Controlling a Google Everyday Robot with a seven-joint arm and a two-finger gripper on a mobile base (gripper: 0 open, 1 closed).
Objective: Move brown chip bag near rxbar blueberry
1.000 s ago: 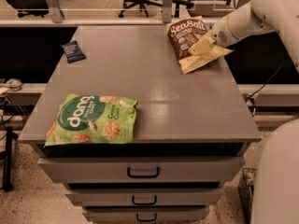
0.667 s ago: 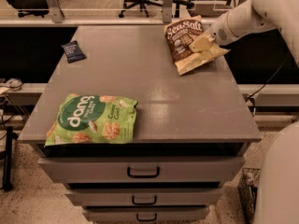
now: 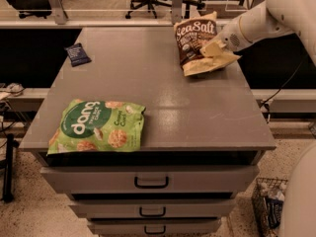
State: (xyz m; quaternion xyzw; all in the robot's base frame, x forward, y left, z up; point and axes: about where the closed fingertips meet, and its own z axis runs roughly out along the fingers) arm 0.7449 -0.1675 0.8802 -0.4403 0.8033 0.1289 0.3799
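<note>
The brown chip bag [image 3: 196,42], dark brown with white "Sea Salt" script and a pale cream lower part, is tilted up at the back right of the grey cabinet top. My gripper [image 3: 212,47] is at the bag's right side and is shut on it, with the white arm reaching in from the upper right. The rxbar blueberry [image 3: 77,54], a small flat navy wrapper, lies flat at the back left of the top, far from the bag.
A large green "dang" bag [image 3: 98,126] lies flat at the front left of the grey cabinet top [image 3: 163,98]. Drawers with handles are below the front edge. Office chairs stand behind the cabinet. A wire basket [image 3: 269,206] stands on the floor at lower right.
The brown chip bag has shifted slightly left and lifted with my gripper. The green bag and the rxbar have not moved.
</note>
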